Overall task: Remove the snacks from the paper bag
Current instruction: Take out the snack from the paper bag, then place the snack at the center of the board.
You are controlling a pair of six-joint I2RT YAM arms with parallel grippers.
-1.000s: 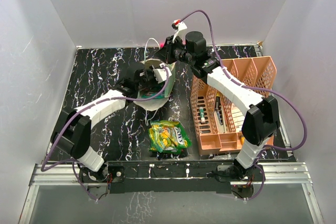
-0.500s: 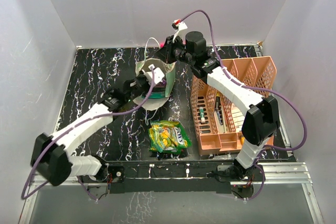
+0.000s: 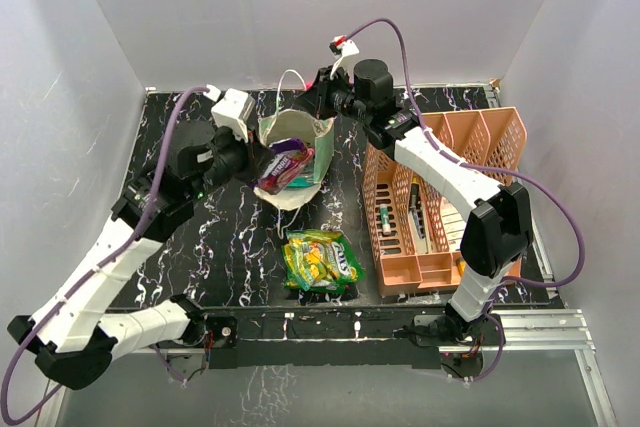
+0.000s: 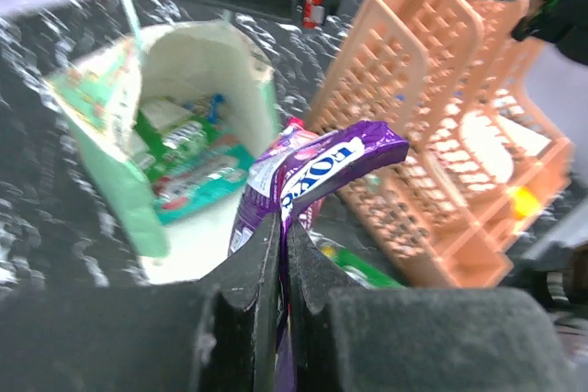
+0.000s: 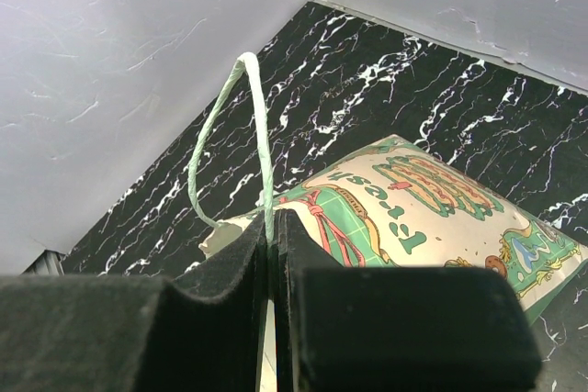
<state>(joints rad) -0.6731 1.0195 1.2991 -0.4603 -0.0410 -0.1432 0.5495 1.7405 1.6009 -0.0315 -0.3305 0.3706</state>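
Bare table [image 3: 245, 247] front-left of the paper bag [image 3: 322, 152]; organiser [image 3: 480, 147] close on its right.

Your top camera looked down from above and behind the arm bases across the whole surface [image 3: 250, 247]. Your left wrist camera looked closely past the left pincer [image 4: 281, 225] into the paper bag [image 4: 207, 66]; your right one looked down on that bag's outside.

The matt black left gripper [image 4: 281, 227] pinches the purple packet [image 4: 317, 167], glossy crinkled film. Beyond it the paper bag [image 4: 211, 61] is matt paper, and the peach organiser [image 4: 441, 126] to its right is smooth slotted plastic. The right gripper [image 5: 271, 222] nips a thin cord handle [image 5: 260, 117].
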